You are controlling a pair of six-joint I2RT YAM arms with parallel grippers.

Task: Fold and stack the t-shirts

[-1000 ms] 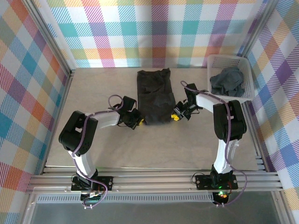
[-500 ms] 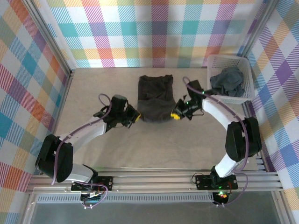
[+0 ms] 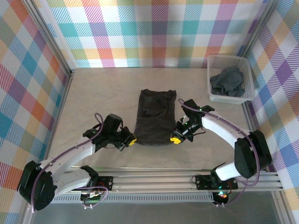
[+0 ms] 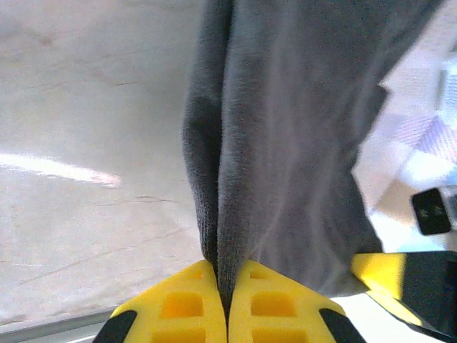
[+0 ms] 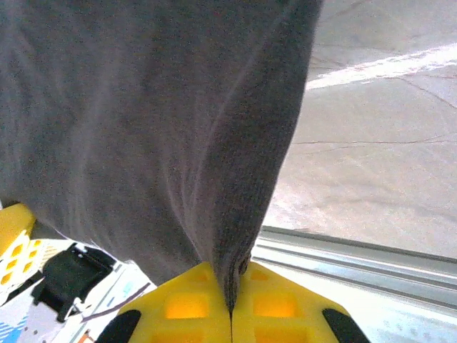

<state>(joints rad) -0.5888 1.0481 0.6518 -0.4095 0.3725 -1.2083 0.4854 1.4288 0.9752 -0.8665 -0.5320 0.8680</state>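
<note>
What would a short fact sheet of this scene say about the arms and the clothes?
shirt in work: dark grey cloth t-shirt, folded into a long strip, on the beige table
left gripper: shut on its near left corner
right gripper: shut on its near right corner
waiting: crumpled dark grey t-shirt in the white plastic lattice basket, far right

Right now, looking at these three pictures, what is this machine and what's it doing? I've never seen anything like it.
Two robot arms are bolted at the near edge of a table. One picture looks down from above; the other two come from cameras on each wrist. The left gripper and right gripper are each shut on a near corner of a dark grey t-shirt. A white basket at the far right holds another crumpled shirt.
</note>
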